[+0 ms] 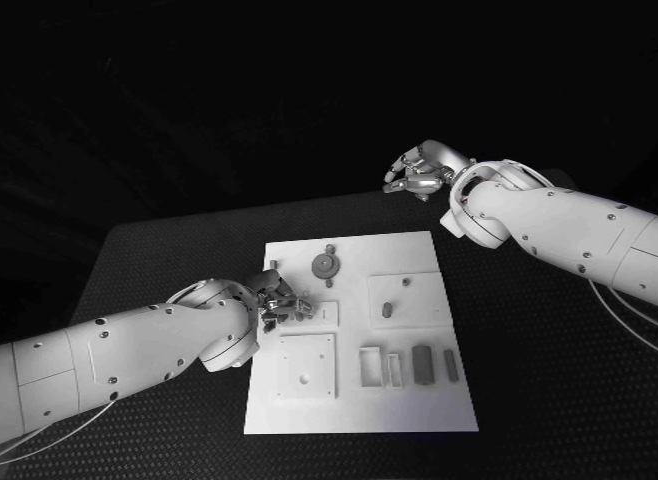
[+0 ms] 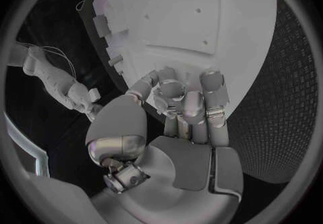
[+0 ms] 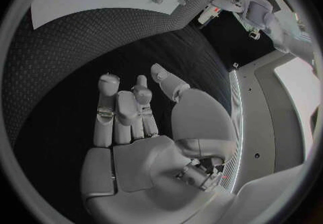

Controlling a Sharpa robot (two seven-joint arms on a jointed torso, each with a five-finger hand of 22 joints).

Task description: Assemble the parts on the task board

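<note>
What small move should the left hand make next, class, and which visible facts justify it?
Probably open the left hand where it is, to grasp again. Its fingers are curled together at the board's left edge, but whether a part sits between them cannot be told. The right hand hovers beyond the board's far edge, fingers apart and holding nothing.

black table (image 1: 171, 250) with textured mat surface, white task board (image 1: 416, 410) lying flat mid-table, long edge running away from robot, thin cables (image 1: 639, 320) trailing at right side
</note>
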